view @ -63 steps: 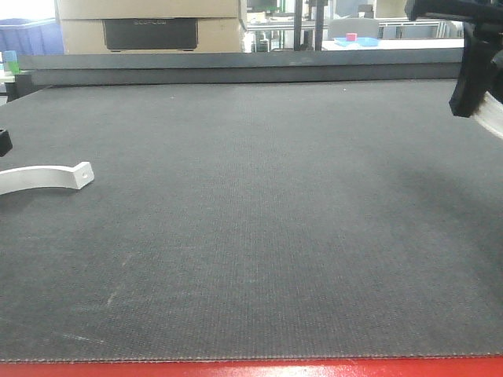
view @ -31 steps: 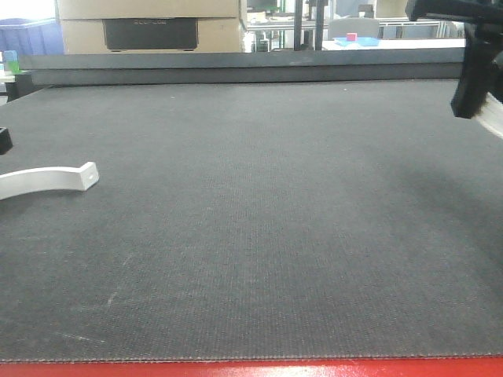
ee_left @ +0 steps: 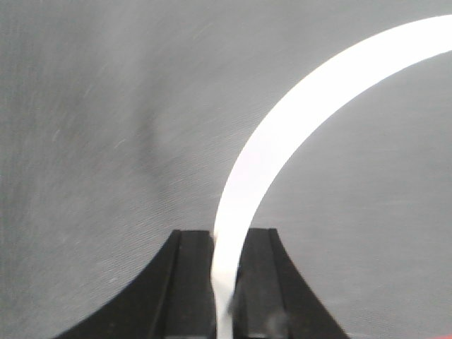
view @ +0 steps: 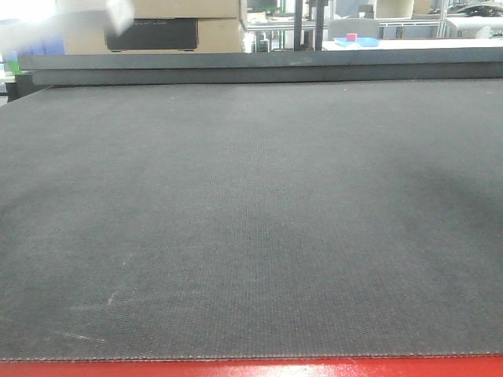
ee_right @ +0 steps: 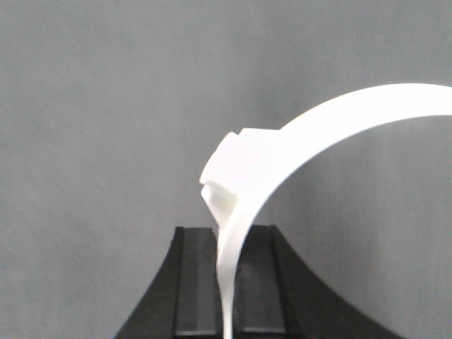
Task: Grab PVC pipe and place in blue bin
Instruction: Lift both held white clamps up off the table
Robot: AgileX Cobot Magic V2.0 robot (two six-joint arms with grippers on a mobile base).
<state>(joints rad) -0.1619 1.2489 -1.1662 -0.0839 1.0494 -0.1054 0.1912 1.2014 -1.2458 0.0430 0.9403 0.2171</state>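
Both the left tool [ee_left: 224, 296] and right tool [ee_right: 227, 289] clamp PVC pipe [ee_left: 282, 134], the left's risen off the mat [view: 251, 220].

A dark grey mat [view: 251, 220] covers the table, with a red edge [view: 251, 367] nearest; far left stand cardboard boxes [view: 216, 27], far right a blue tray [view: 357, 42] in bright light

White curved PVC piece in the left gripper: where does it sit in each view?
Front view: probably the blurred white shape at the top left edge; too smeared to be sure.
Left wrist: the white curved piece arcs from bottom centre to upper right, clamped in the left gripper.
Right wrist: seemingly absent; the right gripper clamps a second white piece.
Shared landmark: the dark grey mat behind everything.
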